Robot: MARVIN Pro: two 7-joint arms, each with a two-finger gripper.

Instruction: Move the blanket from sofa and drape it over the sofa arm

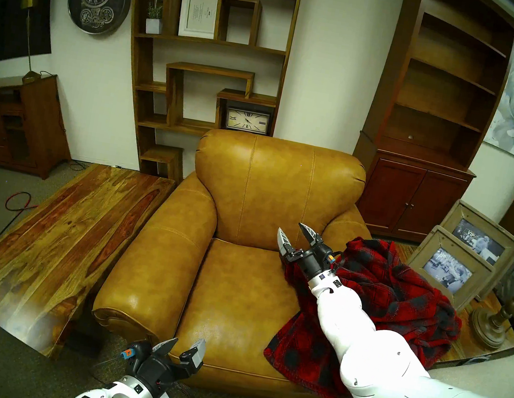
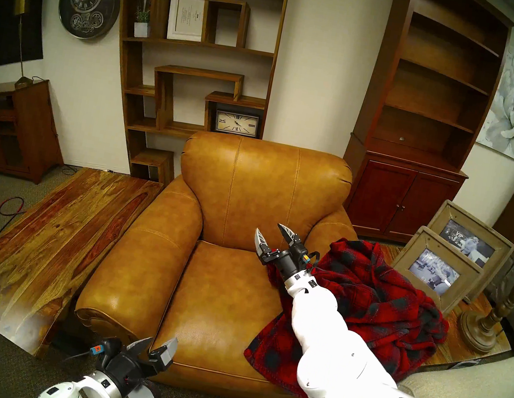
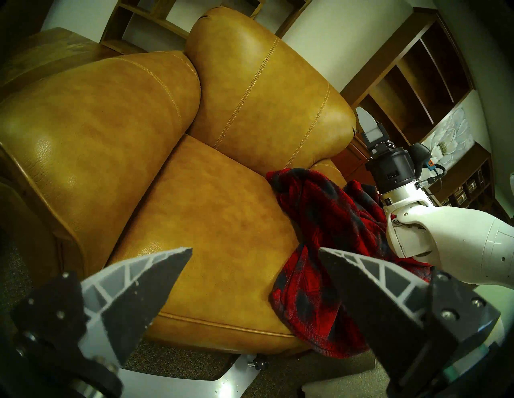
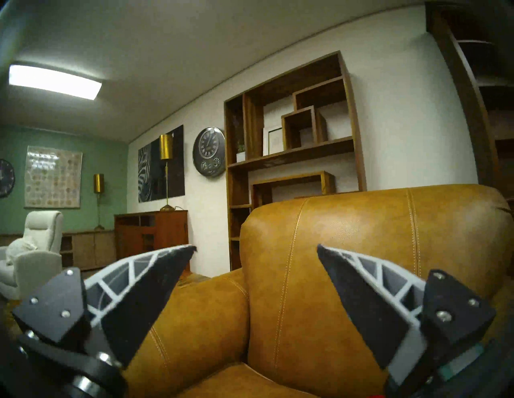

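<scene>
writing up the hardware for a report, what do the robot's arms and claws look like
Both arms have glossy white rounded shells with small screws, ending in a black cylindrical wrist. Each claw, left claw and right claw, has two pointed triangular fingers: white lattice ribbing outside, dark pads inside. An orange-and-blue connector with thin black cables sits beside each wrist.

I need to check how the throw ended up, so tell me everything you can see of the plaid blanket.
The blanket is a soft, fleecy throw in red and dark grey plaid with a stitched hem. It lies bunched and rumpled over the sofa arm on the view's right, one end spilling onto the seat and hanging past its front edge. The right end effector is open and holds nothing; its arm passes in front of the blanket.
</scene>
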